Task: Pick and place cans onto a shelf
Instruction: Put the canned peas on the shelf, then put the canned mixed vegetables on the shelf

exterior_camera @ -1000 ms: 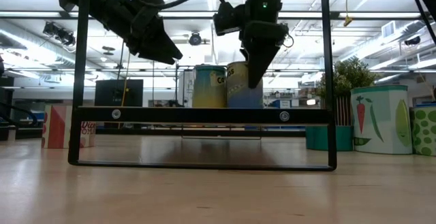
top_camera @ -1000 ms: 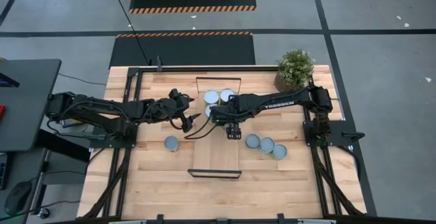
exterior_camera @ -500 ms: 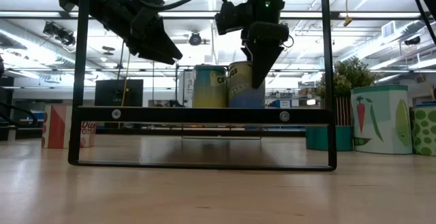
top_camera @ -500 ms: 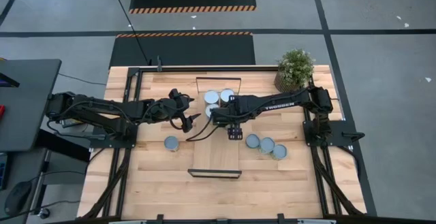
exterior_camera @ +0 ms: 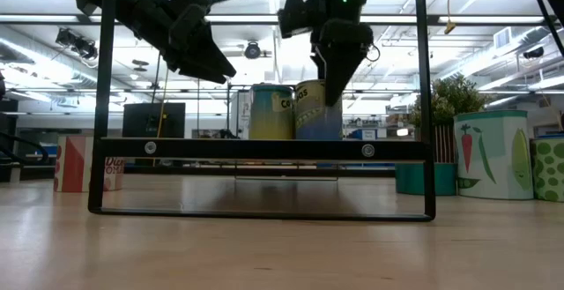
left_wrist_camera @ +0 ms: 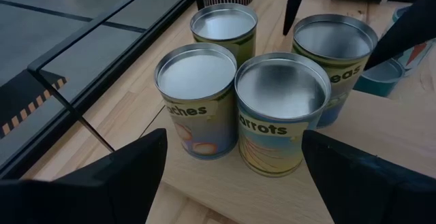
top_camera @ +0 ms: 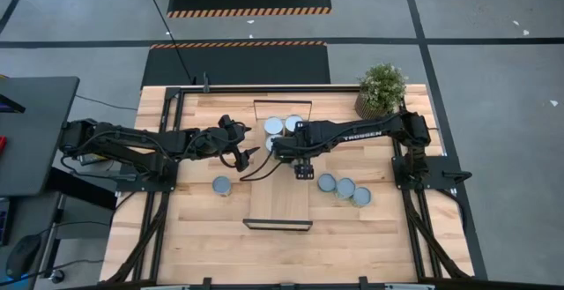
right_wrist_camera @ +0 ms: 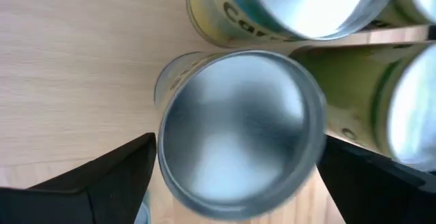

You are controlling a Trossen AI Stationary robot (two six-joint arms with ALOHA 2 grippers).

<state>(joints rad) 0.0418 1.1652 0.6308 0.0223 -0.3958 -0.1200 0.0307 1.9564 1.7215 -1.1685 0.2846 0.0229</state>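
- Left gripper (top_camera: pixel 248 155) hangs open beside the shelf's (top_camera: pixel 278 204) left edge, holding nothing.
- Four cans (left_wrist_camera: pixel 282 112) stand clustered at the shelf's far end.
- Right gripper (exterior_camera: pixel 334 77), fingers apart above that cluster, should lift straight up, I'd judge, to avoid tipping any.

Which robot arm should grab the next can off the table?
Probably the right. Its tool hangs open over the shelf, close to three loose cans. The left tool is open too, with one can near.
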